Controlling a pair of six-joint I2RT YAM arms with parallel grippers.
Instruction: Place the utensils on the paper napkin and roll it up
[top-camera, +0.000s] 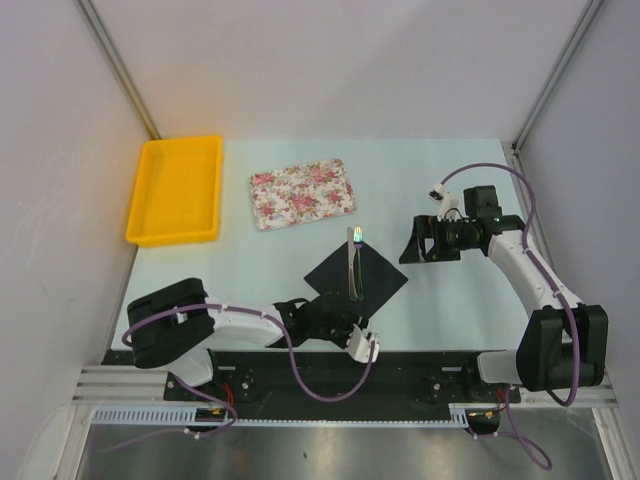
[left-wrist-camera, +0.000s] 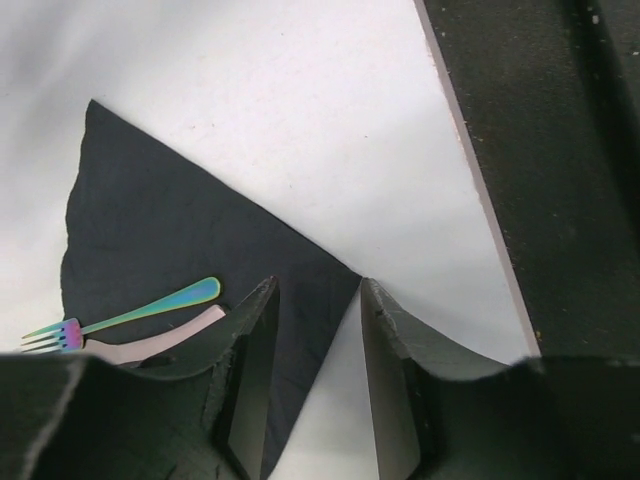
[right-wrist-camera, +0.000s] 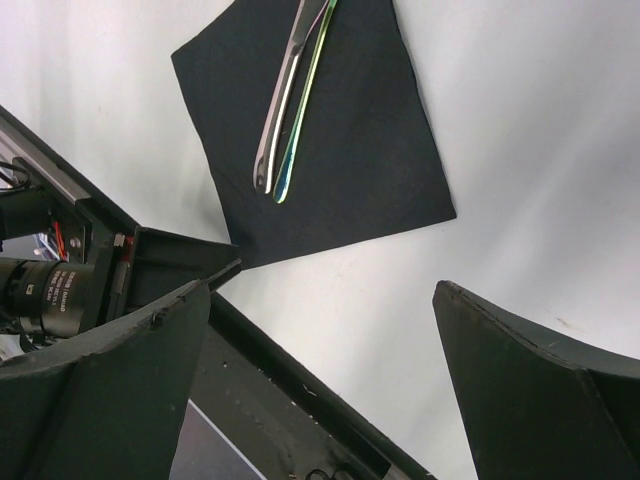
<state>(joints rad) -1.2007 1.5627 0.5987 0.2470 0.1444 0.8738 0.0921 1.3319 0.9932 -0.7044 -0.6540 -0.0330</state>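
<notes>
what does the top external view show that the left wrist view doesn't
Only the top external view: the yellow bin, the floral tray, and the right gripper, open, off to the right of the black napkin. Only the left wrist view: the fork close enough to make out its rainbow tines, and the left gripper, closing, at the napkin's near corner. Both: the napkin with the two utensils lying side by side on it.
</notes>
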